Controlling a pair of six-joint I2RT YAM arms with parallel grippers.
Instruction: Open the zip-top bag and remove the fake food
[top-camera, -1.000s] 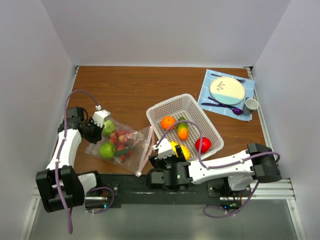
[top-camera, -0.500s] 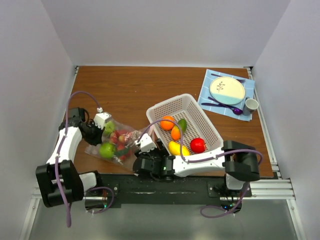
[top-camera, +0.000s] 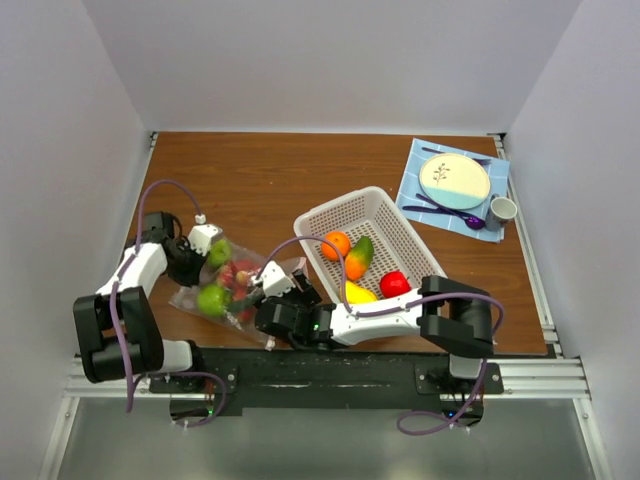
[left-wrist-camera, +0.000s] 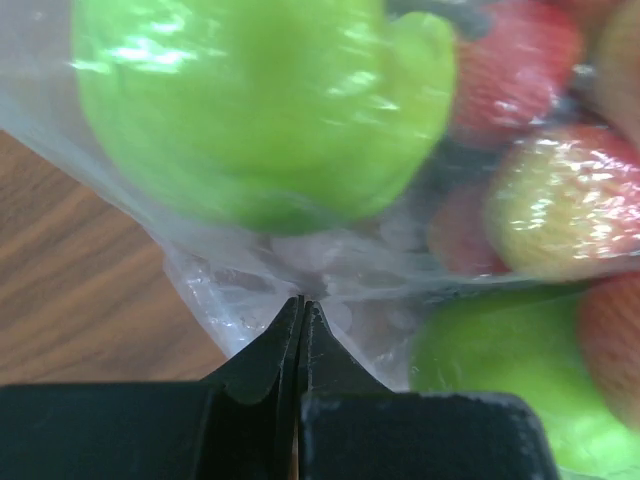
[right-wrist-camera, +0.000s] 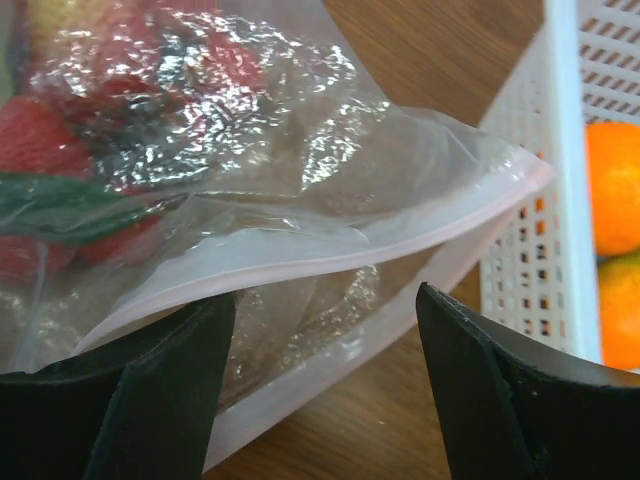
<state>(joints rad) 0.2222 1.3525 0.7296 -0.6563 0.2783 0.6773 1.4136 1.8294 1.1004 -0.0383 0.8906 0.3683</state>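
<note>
Fingers of the left gripper (left-wrist-camera: 300, 305) are pressed tight together on a fold of the clear, crinkly plastic zip-top bag (left-wrist-camera: 300, 255) with a pink zip strip. Those of the right gripper (right-wrist-camera: 322, 305) stand wide apart, one on either side of the bag's gaping pink-edged mouth, gripping nothing.

From overhead, the brown wooden table (top-camera: 260, 175) fills the middle. The left arm (top-camera: 137, 272) rises from its base at 7 o'clock, elbow bent, with its wrist turned toward 3 o'clock onto the bag's 9 o'clock end. The right arm (top-camera: 385, 318) lies low along the near edge. It stretches from its base at 5 o'clock toward 9 o'clock and ends at the bag's 4 o'clock corner.

A white perforated plastic basket (top-camera: 336, 206) sits askew just past centre toward 4 o'clock, its wall just beside the bag's mouth. The bag lies at 8 o'clock, wrinkled and bulging with glossy plastic fake food (top-camera: 240, 275): two green apples (top-camera: 213, 298) and a cluster of red pieces. Four more fruits lie in the basket: an orange (top-camera: 337, 243), an orange-and-green fruit (top-camera: 358, 258), a yellow one (top-camera: 358, 292) and a red one (top-camera: 395, 284).

At 2 o'clock a blue cloth (top-camera: 420, 160) carries a round cream-and-blue plate (top-camera: 454, 180) bearing a small dark sprig motif. A purple spoon (top-camera: 440, 212) and a grey cup (top-camera: 502, 209) sit at the plate's 5 o'clock side.
</note>
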